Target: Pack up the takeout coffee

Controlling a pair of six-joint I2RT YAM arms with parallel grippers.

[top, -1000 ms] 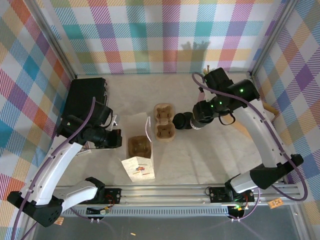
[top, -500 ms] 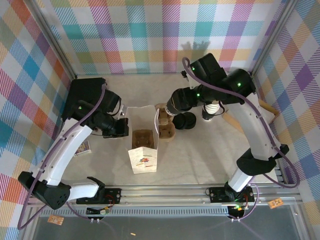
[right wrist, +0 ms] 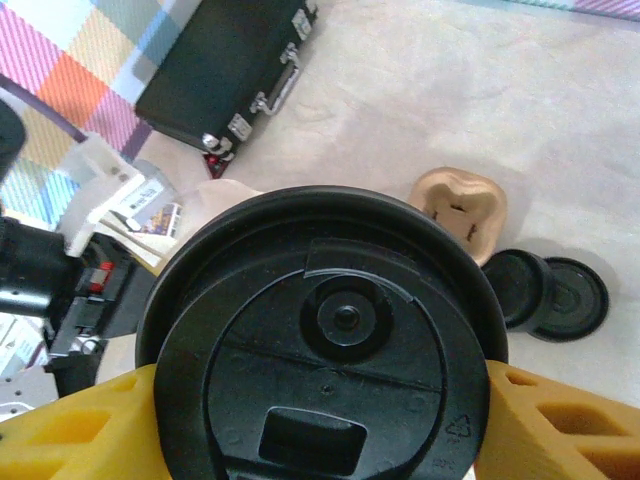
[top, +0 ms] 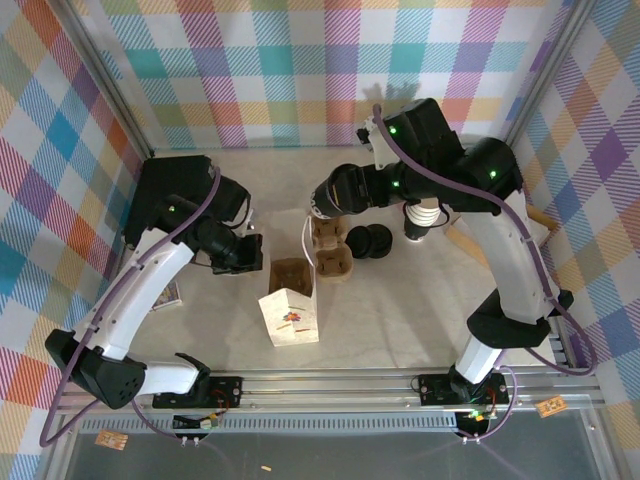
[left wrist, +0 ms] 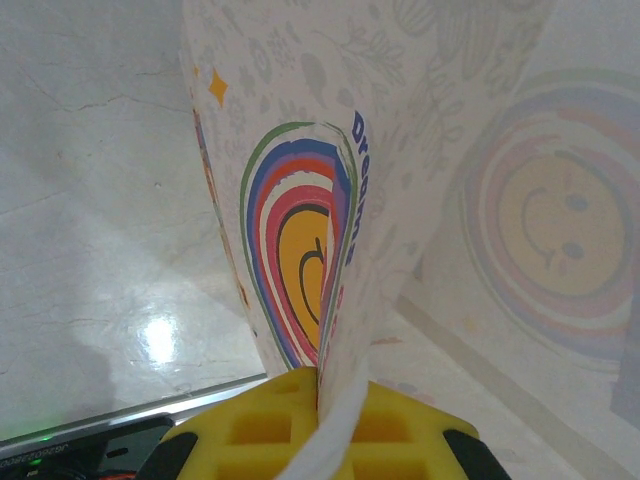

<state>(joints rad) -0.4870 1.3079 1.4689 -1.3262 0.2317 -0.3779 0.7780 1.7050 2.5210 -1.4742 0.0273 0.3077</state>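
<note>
1. My left hand (left wrist: 320, 405) is clenched on the top edge of the white printed paper bag (top: 292, 320), which stands on the pale worktop (top: 400, 300). I judge this pinch is what holds the mouth open, so I hold it firm and steady and do not let the wall fold inward.
2. My right hand (top: 333, 193) grasps the takeout coffee (right wrist: 335, 330), a dark paper cup under a round black plastic lid, with a yellow finger on either side. It hangs above the worktop, beyond the bag's mouth and near the far end of the brown pulp cup carrier (top: 328, 248) that lies beside the bag.
3. I should bring the cup toward me until it is centred over the opening, clear of both walls.
4. A second brown pulp tray (top: 287, 275) seems to sit inside the bag, so I aim for one of its wells.
5. I lower the cup straight and slowly, lid up, since a tilt could spill. I let go only once it is seated.
</note>
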